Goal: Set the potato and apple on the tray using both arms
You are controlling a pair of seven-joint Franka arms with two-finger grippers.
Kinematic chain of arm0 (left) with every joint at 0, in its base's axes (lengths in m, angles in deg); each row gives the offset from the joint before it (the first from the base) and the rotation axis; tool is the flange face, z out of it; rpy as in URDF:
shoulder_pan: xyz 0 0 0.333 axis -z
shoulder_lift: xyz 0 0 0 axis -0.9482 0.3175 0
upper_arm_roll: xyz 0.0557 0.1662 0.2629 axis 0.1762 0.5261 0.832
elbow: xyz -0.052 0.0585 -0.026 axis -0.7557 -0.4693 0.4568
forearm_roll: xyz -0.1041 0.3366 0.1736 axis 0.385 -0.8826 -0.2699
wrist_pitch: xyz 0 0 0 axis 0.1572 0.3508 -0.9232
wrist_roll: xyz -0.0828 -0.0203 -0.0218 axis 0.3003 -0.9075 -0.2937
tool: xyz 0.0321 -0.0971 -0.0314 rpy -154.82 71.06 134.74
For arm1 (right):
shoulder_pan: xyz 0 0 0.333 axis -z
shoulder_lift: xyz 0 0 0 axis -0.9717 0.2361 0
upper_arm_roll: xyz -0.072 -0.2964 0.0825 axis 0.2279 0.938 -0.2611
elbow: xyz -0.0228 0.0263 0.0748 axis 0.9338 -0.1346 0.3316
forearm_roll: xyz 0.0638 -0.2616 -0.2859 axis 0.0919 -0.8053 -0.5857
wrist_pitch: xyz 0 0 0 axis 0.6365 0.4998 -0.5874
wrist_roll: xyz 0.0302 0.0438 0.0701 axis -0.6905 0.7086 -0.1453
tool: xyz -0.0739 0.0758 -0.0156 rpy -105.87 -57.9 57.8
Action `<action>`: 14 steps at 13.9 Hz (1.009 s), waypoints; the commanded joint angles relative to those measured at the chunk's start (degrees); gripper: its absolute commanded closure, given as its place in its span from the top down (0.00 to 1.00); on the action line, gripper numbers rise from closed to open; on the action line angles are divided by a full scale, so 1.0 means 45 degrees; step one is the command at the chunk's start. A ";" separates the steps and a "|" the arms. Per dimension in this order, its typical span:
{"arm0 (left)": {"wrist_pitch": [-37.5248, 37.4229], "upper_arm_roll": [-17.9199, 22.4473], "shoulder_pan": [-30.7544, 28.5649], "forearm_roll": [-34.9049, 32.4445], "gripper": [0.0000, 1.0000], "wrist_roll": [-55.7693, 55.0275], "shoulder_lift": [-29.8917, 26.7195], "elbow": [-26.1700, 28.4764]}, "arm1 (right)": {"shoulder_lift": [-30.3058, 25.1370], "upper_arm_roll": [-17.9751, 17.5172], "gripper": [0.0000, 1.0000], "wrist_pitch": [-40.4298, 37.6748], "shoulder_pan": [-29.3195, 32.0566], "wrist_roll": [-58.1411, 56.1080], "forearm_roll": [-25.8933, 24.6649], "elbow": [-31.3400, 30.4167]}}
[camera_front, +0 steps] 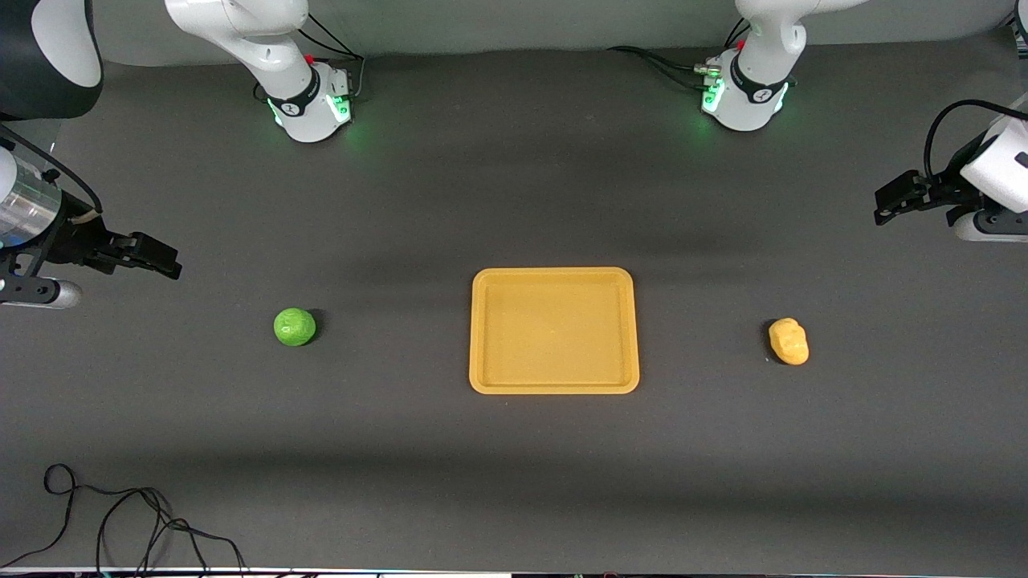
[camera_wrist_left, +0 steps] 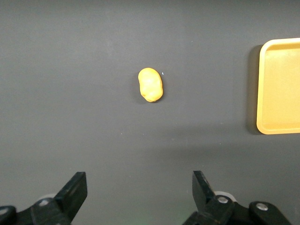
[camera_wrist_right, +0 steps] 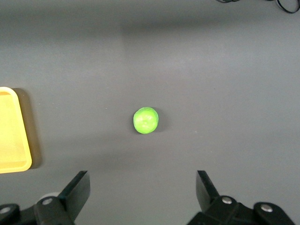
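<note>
Dark matting is bearing the tray point(camera_front: 554, 386); at three o'clock the glossy, slippery-looking potato point(camera_front: 789, 340) is wanting a grip across its narrow waist from the spread left gripper point(camera_wrist_left: 139, 197) over that end; at nine o'clock the round, roll-prone apple point(camera_front: 295, 327) is wanting one across its middle from the spread right gripper point(camera_wrist_right: 143, 197).

One potato point(camera_front: 789, 341) on the table point(camera_front: 514, 201), one apple point(camera_front: 295, 327), and one tray point(camera_front: 554, 385) between them, so that's two pieces of produce to a single tray. Two arms are up, each with one gripper: left gripper point(camera_front: 883, 210) and right gripper point(camera_front: 170, 265), two fingers spread wide on each. And one loose black cable point(camera_front: 120, 514) lies at the table's near edge.
</note>
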State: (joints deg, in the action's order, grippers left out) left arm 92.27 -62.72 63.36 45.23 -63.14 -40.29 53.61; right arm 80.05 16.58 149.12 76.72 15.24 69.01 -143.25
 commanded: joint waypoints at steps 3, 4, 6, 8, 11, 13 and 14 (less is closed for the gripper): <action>0.1920 0.0022 0.0048 0.0122 1.00 0.0175 0.0604 0.1088 | -0.0254 -0.0042 1.00 0.0147 -0.0024 0.0079 -0.0236 -0.0342; 0.2583 0.0003 0.0048 0.0122 1.00 0.0175 0.0858 0.1438 | -0.0254 -0.0042 1.00 0.0147 -0.0005 0.0156 -0.0236 -0.0361; 0.4843 0.0003 0.0067 0.0103 1.00 0.0175 0.1424 0.2743 | -0.0195 -0.0042 1.00 0.0128 0.0015 0.0196 -0.0217 -0.0342; 0.7190 0.0002 0.0087 0.0083 1.00 0.0001 0.2631 0.3608 | -0.0097 -0.0042 1.00 0.0127 -0.0043 0.0274 -0.0217 -0.0574; 0.9243 0.0002 0.0165 -0.0073 1.00 -0.0001 0.4839 0.3610 | -0.0545 -0.0061 1.00 0.2754 -0.0044 0.0294 -0.0159 -0.2872; 1.0318 0.0022 0.0359 -0.0597 1.00 -0.0020 0.6128 0.3571 | -0.0489 -0.0061 1.00 0.3932 -0.0044 0.0158 -0.0138 -0.3835; 1.0962 0.0022 0.0360 -0.0736 1.00 -0.0097 0.6695 0.3590 | -0.0314 -0.0061 1.00 0.4265 -0.0024 0.0177 -0.0061 -0.4089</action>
State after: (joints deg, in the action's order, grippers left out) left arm 137.89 -62.95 64.01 43.73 -63.14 -14.39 70.69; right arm 80.07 16.50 164.42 76.66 15.24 68.97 -156.82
